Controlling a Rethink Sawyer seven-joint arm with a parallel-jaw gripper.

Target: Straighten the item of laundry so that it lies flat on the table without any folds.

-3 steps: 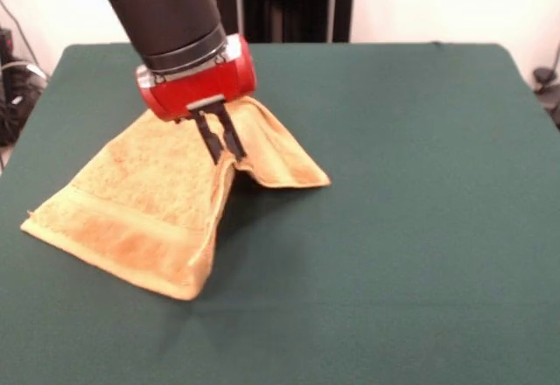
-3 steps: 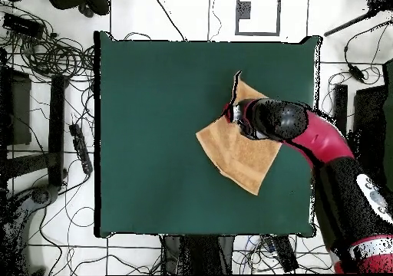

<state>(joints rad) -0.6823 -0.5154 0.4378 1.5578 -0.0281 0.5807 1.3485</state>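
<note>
The item of laundry [image 1: 144, 206], an orange-tan terry towel with a woven band near its front hem, lies on the left half of the table [image 1: 402, 227]. Its right edge is pulled up into a ridge, and one corner trails out to the right. My gripper [image 1: 224, 146] comes down from the red wrist, shut on the top of that ridge, its thin black fingers close together. In the overhead view the towel [image 2: 236, 156] sits at the right side of the table [image 2: 153, 135]. The arm [image 2: 307, 135] reaches over it and hides the fingers.
The green table stretches wide to the right and front of the towel in the front view. A dark stand [image 1: 289, 0] rises behind the far edge. Cables and equipment [image 2: 46, 81] cover the floor around the table.
</note>
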